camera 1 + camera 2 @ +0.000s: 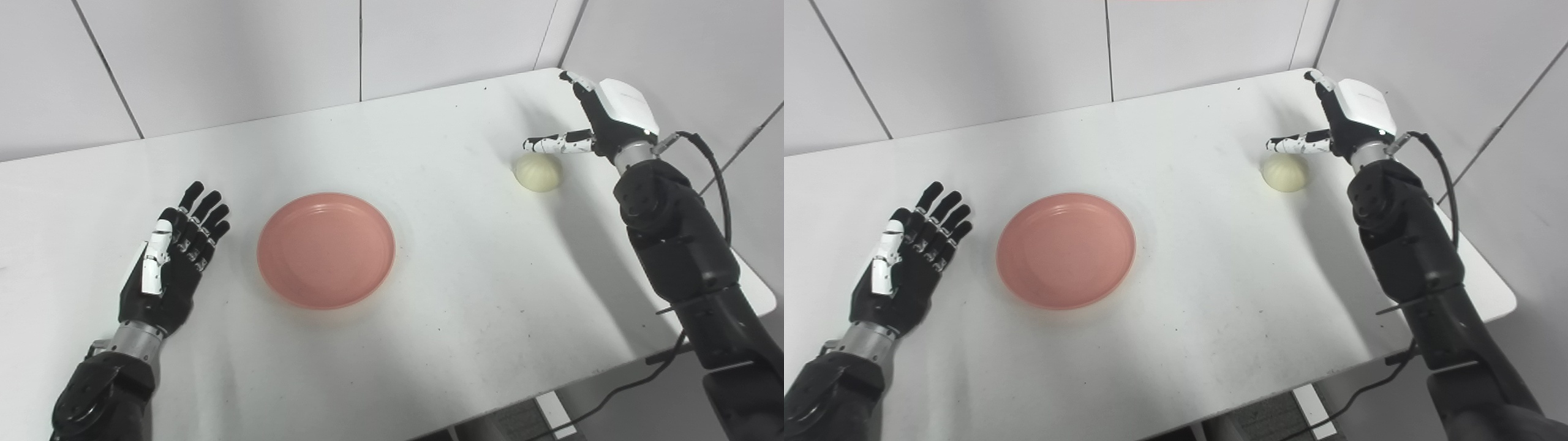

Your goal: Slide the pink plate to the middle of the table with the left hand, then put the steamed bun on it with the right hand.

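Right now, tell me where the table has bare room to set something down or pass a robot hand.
The widest bare stretch runs between the plate and the bun, reaching the near edge. The far strip of table along the wall is bare too. It is tight between the left robot hand and the plate, and at the far right corner, where the open right robot hand hovers by the bun.

You've got a salmon-pink plate (326,249) on a white table (465,294), a pale cream bun (538,171), a black-and-white left hand (166,266), and a white-shelled, black-fingered right hand (603,116).
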